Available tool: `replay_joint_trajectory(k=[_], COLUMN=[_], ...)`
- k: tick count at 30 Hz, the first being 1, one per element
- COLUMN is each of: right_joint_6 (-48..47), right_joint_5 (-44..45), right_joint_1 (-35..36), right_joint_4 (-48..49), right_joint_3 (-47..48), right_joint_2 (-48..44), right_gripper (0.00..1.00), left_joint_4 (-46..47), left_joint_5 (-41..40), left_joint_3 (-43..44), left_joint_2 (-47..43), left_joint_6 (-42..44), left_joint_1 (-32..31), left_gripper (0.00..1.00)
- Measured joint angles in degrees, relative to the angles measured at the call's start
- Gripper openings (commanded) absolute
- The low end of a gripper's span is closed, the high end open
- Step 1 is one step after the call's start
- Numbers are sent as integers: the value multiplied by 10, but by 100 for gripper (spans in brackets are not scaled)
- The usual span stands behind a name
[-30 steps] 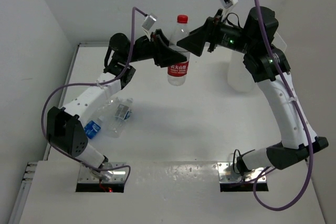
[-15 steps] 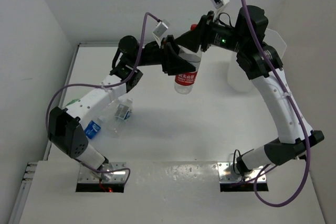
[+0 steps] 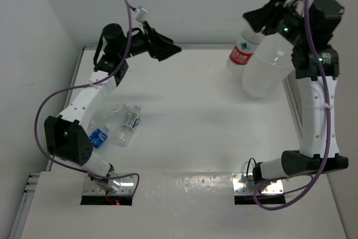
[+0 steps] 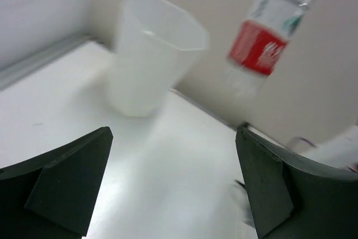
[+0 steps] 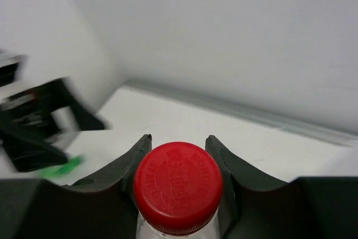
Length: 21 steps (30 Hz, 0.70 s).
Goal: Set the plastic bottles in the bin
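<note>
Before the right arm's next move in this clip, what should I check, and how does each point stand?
1. Right gripper shut on the red-label bottle at its neck: ok.
2. Bottle over the mouth of the bin: not ok, it hangs beside the rim.
3. Bin upright: ok.
4. Left gripper open, apart from the bottle: ok.
5. All bottles off the table: not ok, clear bottles lie at its left side.

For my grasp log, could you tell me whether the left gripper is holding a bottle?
No, the left gripper stands wide open with nothing in it.
</note>
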Motion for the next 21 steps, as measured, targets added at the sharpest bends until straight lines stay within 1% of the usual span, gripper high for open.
replay_joint_trajectory(k=[2,4,6,7,12,15,18,19,20,21], right_joint_6=[-26,-69,-105,-122,-208,-233,-250,-254,-257,-260], right_joint_5=[28,78,123,142,243,289,326,338,348,358], right_joint_1=[-58,-108,-133,-140,-175,-184,-184,-183,-181,-180], right_joint_4=[0,13,28,39,131,176,214,223,228,233], right_joint_3=[18,27,25,22,-49,-67,-85,-87,-87,-87], right_joint_2=[0,-5,-10,-11,-5,38,86,101,116,128], right_gripper=[0,0,0,0,0,0,0,3,8,17], left_joint_4=[-36,-74,-98,-112,-169,-208,-275,-306,-334,-366], left_joint_5=[-18,-43,-64,-74,-127,-154,-180,-188,-195,-206], left_joint_3=[8,20,26,26,22,21,22,23,23,25], left_joint_2=[0,-1,-4,-9,-37,-45,-47,-47,-47,-47], left_joint_6=[37,86,125,145,213,247,294,315,335,360], left_joint_1=[49,90,104,105,110,125,146,149,153,155], left_gripper=[100,100,100,100,100,100,100,100,100,100])
